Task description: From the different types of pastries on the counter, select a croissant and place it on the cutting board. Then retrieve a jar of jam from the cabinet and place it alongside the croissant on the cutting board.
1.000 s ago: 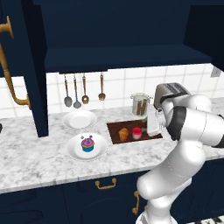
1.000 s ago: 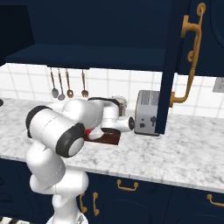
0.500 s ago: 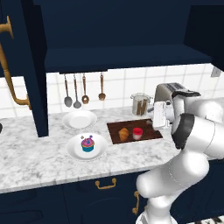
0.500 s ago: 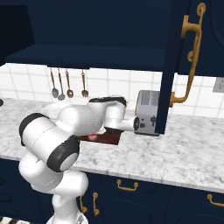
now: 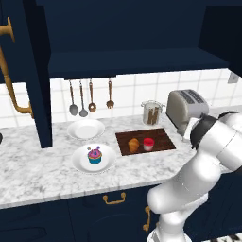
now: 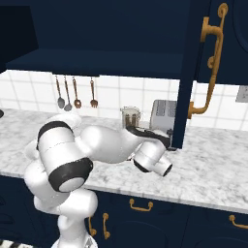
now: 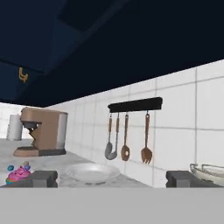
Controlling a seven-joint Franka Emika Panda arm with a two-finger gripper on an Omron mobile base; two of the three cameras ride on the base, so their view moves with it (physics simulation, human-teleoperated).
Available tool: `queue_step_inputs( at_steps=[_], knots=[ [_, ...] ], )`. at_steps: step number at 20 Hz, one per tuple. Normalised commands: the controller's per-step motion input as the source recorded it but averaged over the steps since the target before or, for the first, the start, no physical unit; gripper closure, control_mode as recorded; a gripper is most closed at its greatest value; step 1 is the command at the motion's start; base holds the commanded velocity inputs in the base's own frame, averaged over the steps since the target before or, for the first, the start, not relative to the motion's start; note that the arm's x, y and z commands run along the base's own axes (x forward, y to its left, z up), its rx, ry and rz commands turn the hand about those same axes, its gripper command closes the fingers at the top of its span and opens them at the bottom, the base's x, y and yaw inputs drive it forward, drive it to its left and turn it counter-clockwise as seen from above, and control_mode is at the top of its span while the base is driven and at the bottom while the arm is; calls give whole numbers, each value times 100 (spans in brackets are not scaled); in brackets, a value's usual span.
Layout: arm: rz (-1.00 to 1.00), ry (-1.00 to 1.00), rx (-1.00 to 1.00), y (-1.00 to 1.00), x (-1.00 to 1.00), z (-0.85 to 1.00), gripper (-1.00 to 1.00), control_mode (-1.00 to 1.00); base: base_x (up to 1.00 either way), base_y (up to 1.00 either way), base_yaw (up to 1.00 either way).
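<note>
The croissant (image 5: pixel 134 145) lies on the dark wooden cutting board (image 5: pixel 160 137), and the red-lidded jar of jam (image 5: pixel 148 144) stands upright right beside it, free of any grip. To their left the cupcake (image 5: pixel 94 155) sits on a white plate (image 5: pixel 108 163); its frosting (image 7: pixel 17 174) shows low at the left of the hand view. My gripper (image 7: pixel 111 179) is open, fingertips (image 7: pixel 39 178) wide apart with nothing between them, aimed along the backsplash. My arm (image 5: pixel 212 142) is folded to the right of the board, in front of the toaster.
A clear canister (image 5: pixel 151 112) and a toaster (image 5: pixel 186 108) stand behind the board. An empty white plate (image 5: pixel 85 128) and hanging utensils (image 5: pixel 90 97) are to the left. The cabinet (image 5: pixel 132 28) hangs overhead, its door (image 6: pixel 193 72) open. A coffee machine (image 7: pixel 41 131) stands further along the counter (image 5: pixel 47 175).
My arm has drawn back from the cutting board toward the right and folded closer to the base. The jar and croissant stay side by side on the board.
</note>
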Motion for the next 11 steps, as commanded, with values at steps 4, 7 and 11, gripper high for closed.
queue_step_inputs(
  at_steps=[4,7,11],
  knots=[
    [0,-6,33,-85,-56,0,-100,-100,0,0,0],
    [0,0,0,0,0,0,-100,-100,0,0,0],
    [0,0,1,0,0,0,-100,-100,0,0,0]
  ],
)
